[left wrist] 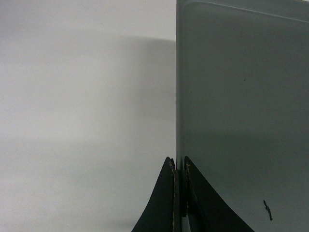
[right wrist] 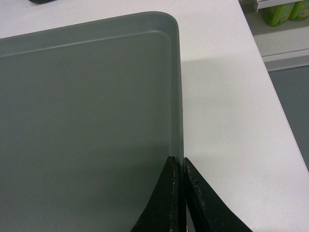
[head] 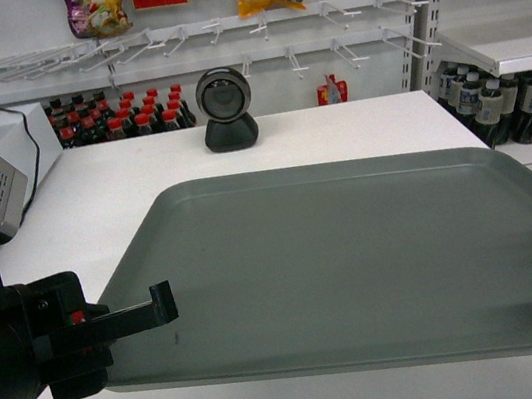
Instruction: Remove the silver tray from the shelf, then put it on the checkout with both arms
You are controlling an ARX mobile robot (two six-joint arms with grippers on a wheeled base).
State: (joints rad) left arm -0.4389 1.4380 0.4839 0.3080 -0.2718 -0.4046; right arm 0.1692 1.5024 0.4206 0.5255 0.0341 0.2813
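1. We're in the second step now: the silver tray point(head: 356, 256) is off the shelf and held over the checkout point(head: 336, 133), with the black scanner point(head: 226, 111) standing beyond its far rim. By the shadow thrown on the white top in both wrist views, I judge it not fully set down yet, though I can't say whether the far edge already touches.

2. Left gripper point(left wrist: 179, 193): clenched on the tray's left rim. In the left wrist view its two dark fingers point(left wrist: 164, 203) pinch the thin edge between them, the tray's flat stretching away ahead and to the gripper's right, bare counter to its left.

3. Right gripper point(right wrist: 178, 193): same story, clamped on the right rim. The tray's floor spreads ahead and to its left, the rounded far corner straight ahead along the rim, and white counter lies open to its right. In the head view only a sliver of this gripper shows at the frame's edge.

4. So the tray hangs between the two grippers, each biting a short side near the end closest to the robot, the far end reaching out ahead of both.

5. Next move, as I read it: both arms lower together and level until the tray's underside lies flat on the counter. Only then should the jaws let go and slide outward off the rims. If one side drops early, the tray tips.
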